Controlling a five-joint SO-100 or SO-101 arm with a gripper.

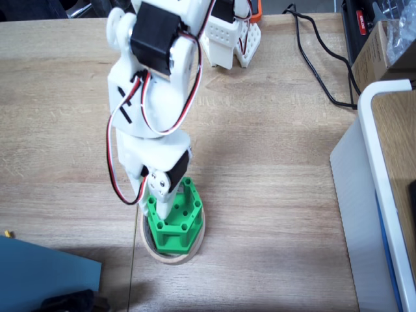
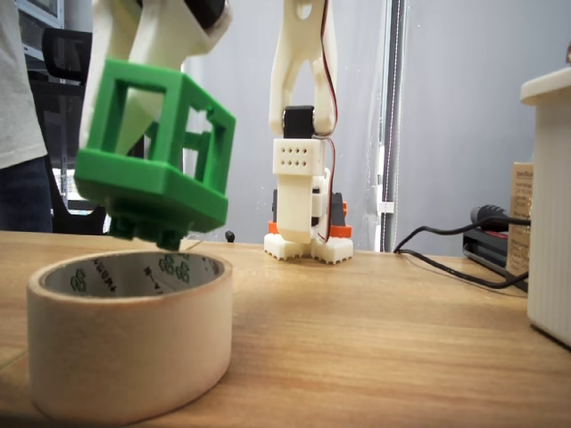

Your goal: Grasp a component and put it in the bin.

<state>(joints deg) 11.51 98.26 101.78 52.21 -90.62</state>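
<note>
Below component (image 2: 152, 160): air gap above bin (image 2: 129, 343), hole open.
Right of bin: bare worktop (image 1: 273, 195).
Far right: white-edged box (image 1: 380, 195), black cable (image 1: 318, 58) block.

Matt green plastic component (image 2: 156, 160); papery beige tape bin (image 2: 129, 343); wood-grain table (image 1: 273, 195).

I see the white arm (image 1: 153, 97) reaching down the wooden table (image 1: 273, 195) | gripper (image 1: 162, 207) closed on the green hexagonal component (image 1: 179, 224) | component over the beige tape-ring bin (image 1: 195, 246), tilted | black cable (image 1: 318, 58) top right | white-edged box (image 1: 374, 195) at right | blue sheet (image 1: 39, 273) bottom left
</note>
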